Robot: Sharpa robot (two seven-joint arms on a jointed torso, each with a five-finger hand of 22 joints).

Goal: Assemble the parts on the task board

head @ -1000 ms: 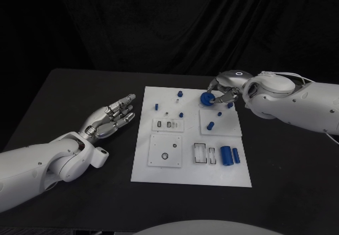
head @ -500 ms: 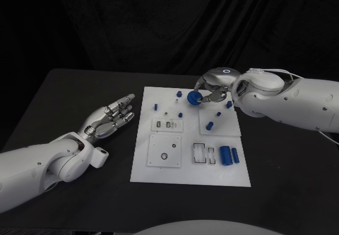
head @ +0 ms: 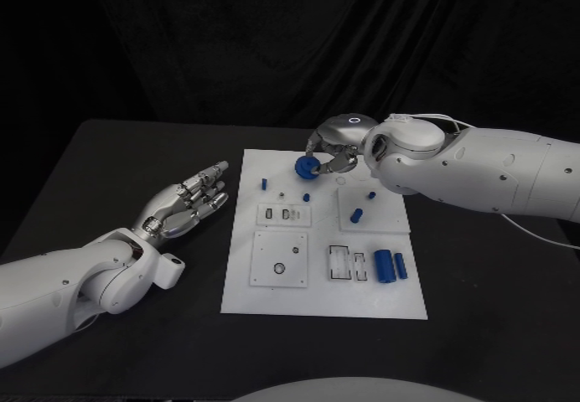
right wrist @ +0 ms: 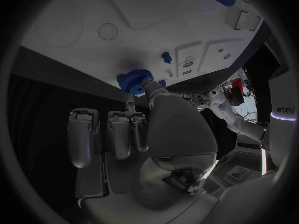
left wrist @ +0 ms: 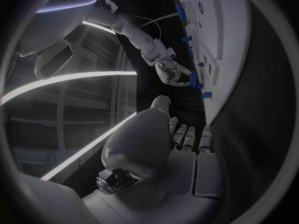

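Black table under the task board: the right hand, fingers pinching a blue gear, should lower it squarely onto its peg, while the left hand rests with fingers apart.

The head view looks steeply down from above onto the black table, taking in the whole task board. The left wrist view sits close behind the left hand, facing across the board's edge toward the far right hand. The right wrist view sits close behind the right hand, facing the board. All three views share the board.
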